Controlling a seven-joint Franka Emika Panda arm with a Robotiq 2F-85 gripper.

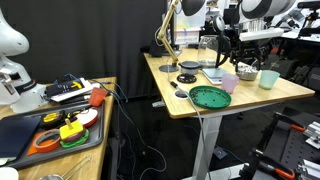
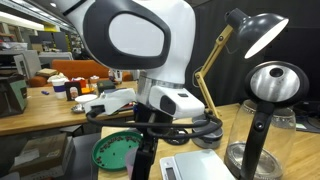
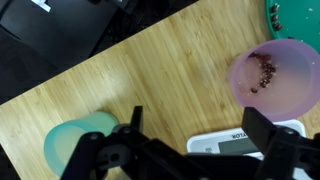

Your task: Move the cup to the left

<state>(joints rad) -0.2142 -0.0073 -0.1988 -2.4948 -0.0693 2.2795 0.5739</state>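
On the wooden surface (image 3: 150, 70), in the wrist view, the pink cup (image 3: 275, 75) stands upright just outside the wide-spread, empty jaws, up and right of them

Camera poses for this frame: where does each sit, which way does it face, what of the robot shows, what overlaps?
Exterior view: stands back off the table, looking across at the plate, pink cup and mint cup; the arm hangs over them.
Exterior view: close behind the arm, which fills the frame, facing the lamp and plate.
Wrist view: looks down on the table; open gripper at the bottom edge, pink cup right, mint cup left.
Shared: the plate is in all three.
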